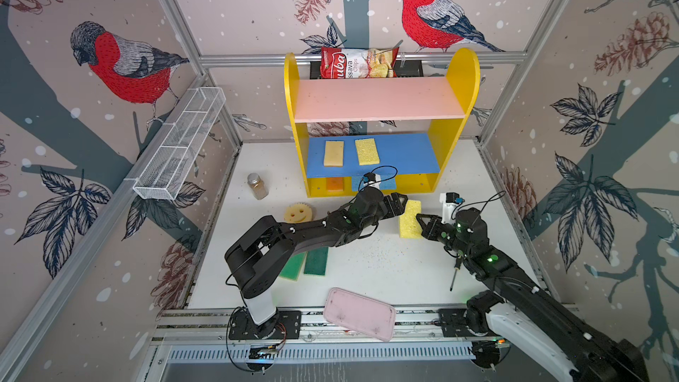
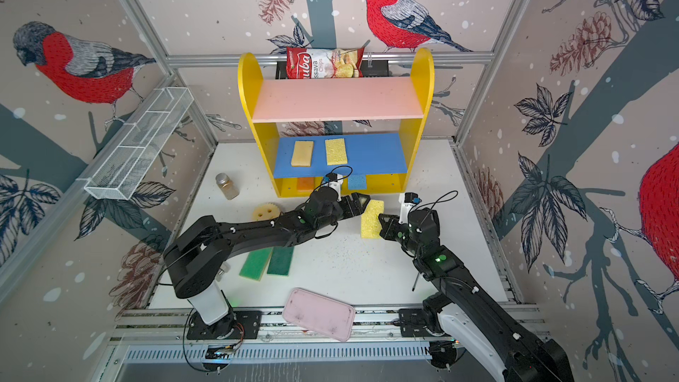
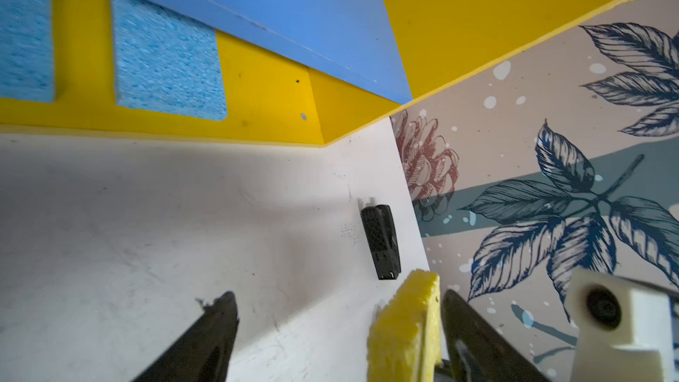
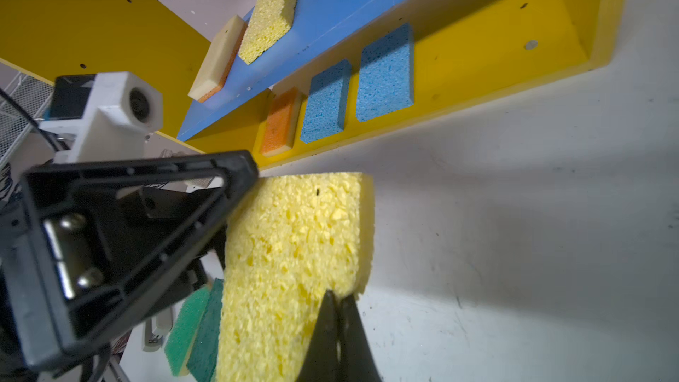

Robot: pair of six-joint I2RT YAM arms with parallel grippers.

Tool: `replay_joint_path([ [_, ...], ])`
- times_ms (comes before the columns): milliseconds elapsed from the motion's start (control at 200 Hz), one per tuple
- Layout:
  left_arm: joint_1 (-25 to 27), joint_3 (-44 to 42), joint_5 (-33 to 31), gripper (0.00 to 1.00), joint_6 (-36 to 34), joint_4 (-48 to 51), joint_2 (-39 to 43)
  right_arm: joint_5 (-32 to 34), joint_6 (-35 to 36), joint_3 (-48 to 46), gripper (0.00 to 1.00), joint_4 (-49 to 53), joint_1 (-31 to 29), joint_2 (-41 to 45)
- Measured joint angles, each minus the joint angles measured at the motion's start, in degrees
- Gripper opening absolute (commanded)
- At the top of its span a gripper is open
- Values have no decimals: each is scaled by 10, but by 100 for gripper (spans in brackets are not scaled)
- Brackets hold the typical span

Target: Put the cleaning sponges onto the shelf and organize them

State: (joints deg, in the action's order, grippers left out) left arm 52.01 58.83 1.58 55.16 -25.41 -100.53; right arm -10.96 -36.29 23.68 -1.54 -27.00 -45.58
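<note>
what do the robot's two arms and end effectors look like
The left arm and right arm are black jointed links on white base segments, with green lights and white clips. The left end effector and right end effector have black triangular open-frame fingers. White camera blocks with looping black cables sit at the wrists.

- Shelf, upper centre: yellow sides and base, pink upper board, blue middle board.
- On the blue board: tan sponge, pale yellow sponge.
- On the yellow base: orange sponge, two blue sponges.
- Mid-frame: bright yellow sponge, porous.
- Left of centre: smiley sponge, yellow.
- Lower centre: two green sponges; pink tray.
- Walls: beige, with red-breasted grey birds, dark leaves and pine cones.
</note>
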Motion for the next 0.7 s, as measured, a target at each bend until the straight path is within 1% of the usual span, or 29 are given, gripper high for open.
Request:
replay_joint_path([
  [55,0,-1,16,77,-1,-16,-7,-4,0,9,0,-1,0,-9],
  [130,-2,-2,39,67,-2,-37,-13,-6,0,16,0,-1,-1,-18],
  [165,-4,-3,51,54,-2,-51,-15,-5,-1,20,0,-1,-1,-22],
  [195,-5,-4,63,39,-1,-62,-17,-5,-1,24,0,-1,-1,-26],
  [250,-10,-7,81,22,-1,-83,-20,-5,-3,35,0,-1,-2,-37],
  [285,-14,-10,93,15,0,-97,-22,-5,-4,42,0,-2,-3,-44],
  [350,-24,-20,120,6,4,-135,-24,-4,-12,56,3,-1,-4,-60],
  [395,-32,-32,133,2,10,-164,-24,-4,-12,67,7,-1,-5,-72],
  [405,-34,-35,136,0,14,-171,-24,-4,-12,70,9,-1,-6,-74],
  [445,-43,-48,150,0,26,-198,-25,-7,-12,78,15,-1,-7,-82],
  [475,-50,-57,156,0,34,-218,-26,-8,-12,83,23,-1,-7,-88],
  [550,-68,-77,176,0,52,-250,-26,15,-12,94,42,-4,-4,-97],
  [610,-81,-83,185,0,62,-269,-26,21,-13,100,57,-7,-4,-99],
  [650,-86,-83,194,0,63,-282,-26,20,-13,103,64,-10,-4,-100],
  [700,-90,-79,206,0,63,-293,-25,20,-13,106,69,-14,-4,-100],
])
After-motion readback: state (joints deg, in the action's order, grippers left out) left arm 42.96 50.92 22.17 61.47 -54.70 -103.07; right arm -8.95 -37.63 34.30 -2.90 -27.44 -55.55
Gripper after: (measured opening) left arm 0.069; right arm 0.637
